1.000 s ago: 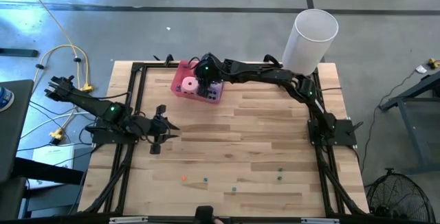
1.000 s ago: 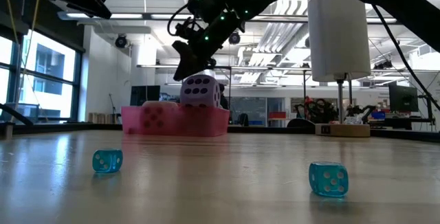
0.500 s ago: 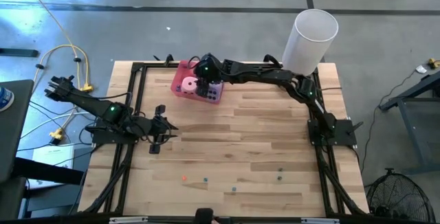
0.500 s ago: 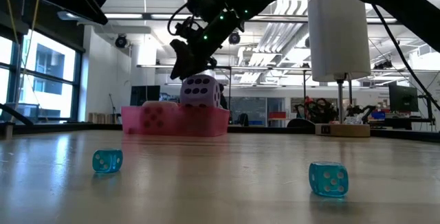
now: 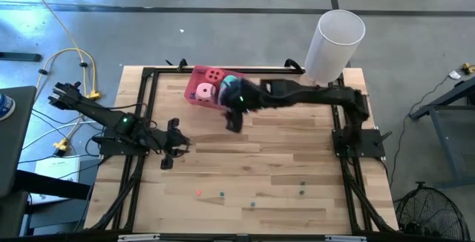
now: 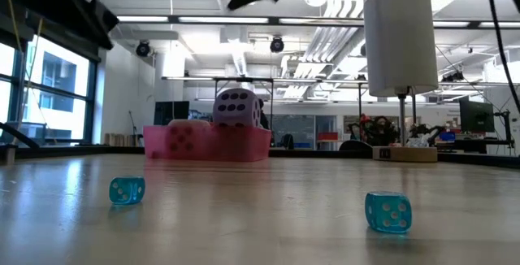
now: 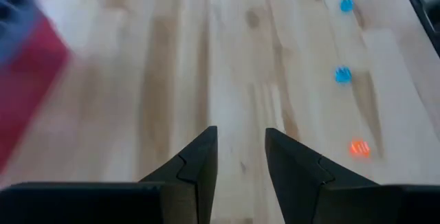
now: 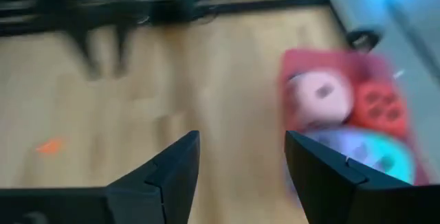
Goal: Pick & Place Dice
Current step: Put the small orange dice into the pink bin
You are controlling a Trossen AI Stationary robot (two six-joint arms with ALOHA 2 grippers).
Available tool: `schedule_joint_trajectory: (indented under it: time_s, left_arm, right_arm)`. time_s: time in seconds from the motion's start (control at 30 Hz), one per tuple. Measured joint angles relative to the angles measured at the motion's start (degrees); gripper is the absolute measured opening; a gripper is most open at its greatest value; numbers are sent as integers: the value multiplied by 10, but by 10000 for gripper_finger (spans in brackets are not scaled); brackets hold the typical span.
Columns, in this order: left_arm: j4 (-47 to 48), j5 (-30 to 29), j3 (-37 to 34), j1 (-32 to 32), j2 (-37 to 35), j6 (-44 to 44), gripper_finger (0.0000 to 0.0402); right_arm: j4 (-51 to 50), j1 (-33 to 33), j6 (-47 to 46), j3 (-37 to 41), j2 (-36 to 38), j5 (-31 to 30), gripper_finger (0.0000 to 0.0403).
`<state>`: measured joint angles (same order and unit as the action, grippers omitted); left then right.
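Right pincer [image 5: 232, 120] hovers empty and spread just beside the pink rectangular tray [image 5: 196, 93], presumably freed for another die.

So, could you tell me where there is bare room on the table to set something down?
The broad wooden middle, between the pink tray at the far edge and the row of tiny dice near the front, lies bare. It is crowded at the tray, packed with big dice, with the right gripper beside it, and around the left gripper at the left side.
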<state>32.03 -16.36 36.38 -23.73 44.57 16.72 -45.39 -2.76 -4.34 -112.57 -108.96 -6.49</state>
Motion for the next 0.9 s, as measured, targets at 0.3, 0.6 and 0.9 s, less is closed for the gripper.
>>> schedule_joint_trajectory:
  time_s: [0.3,0.6,0.9]
  left_arm:
    - [-100,16,-77,-65,58,-41,116]
    - [-286,11,-123,-180,167,42,116]
    - [-401,-65,-123,-272,306,78,116]
  right_arm:
    - [-54,166,-136,0,0,-10,182]
    - [98,317,-136,1,-82,-49,152]
    - [227,388,-82,2,-172,-59,141]
